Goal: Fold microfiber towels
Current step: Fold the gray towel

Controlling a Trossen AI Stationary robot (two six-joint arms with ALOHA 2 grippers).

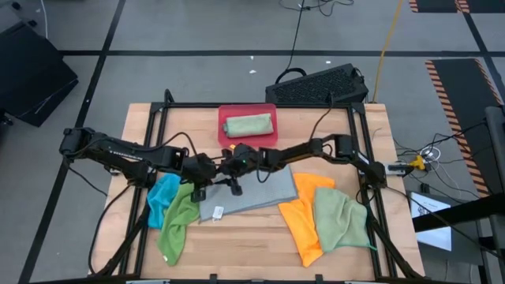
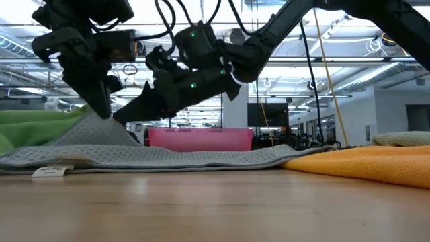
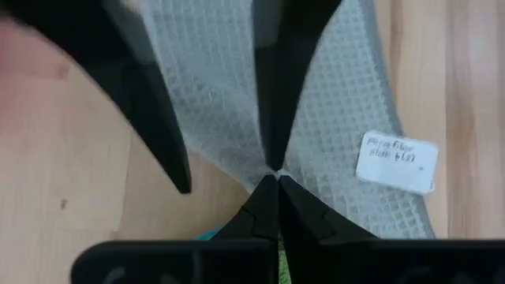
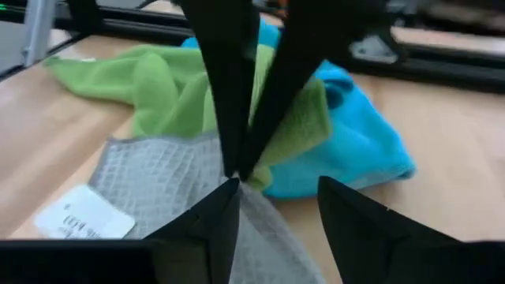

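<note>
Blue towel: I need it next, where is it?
In the high view the blue towel lies bunched left of centre, touching a green towel.

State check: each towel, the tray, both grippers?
grey towel: spread flat mid-table, one corner lifted
left gripper: fingers shut on the grey towel's corner
right gripper: fingers open, beside that same corner
folded green towel: lying in the tray
pink-red tray: at the table's far side
blue towel: crumpled
bright green towel: crumpled, partly over the blue one
orange towel: unfolded
pale green towel: unfolded, overlapping the orange
</note>
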